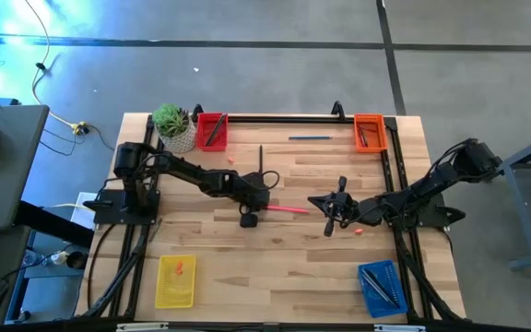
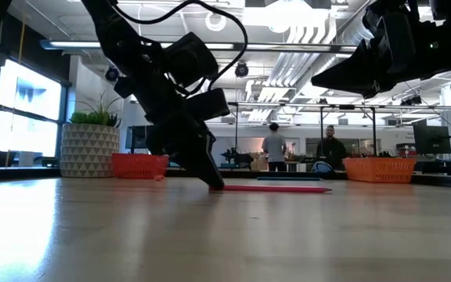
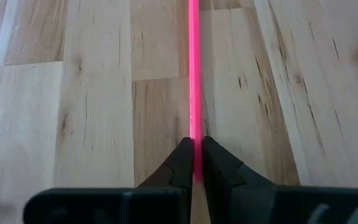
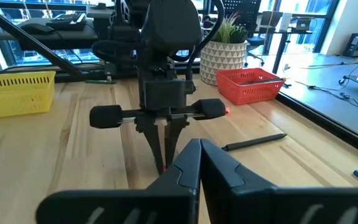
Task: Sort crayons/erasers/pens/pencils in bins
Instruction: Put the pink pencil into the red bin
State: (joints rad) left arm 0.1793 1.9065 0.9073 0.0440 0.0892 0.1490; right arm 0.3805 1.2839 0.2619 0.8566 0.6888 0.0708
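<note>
Four rectangular plastic mesh bins: red [image 1: 212, 130] at 11 o'clock, orange [image 1: 369, 131] at 1, blue [image 1: 379, 287] at 5, yellow [image 1: 175, 281] at 7, holding small orange erasers [image 1: 180, 269].

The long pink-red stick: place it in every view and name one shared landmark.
High view: long pink-red stick at table centre, beside the left end effector.
Low view: lying flat at mid-picture.
Left wrist view: running away from the closed fingers.
Right wrist view: not clearly visible.
Shared landmark: the red bin.
</note>
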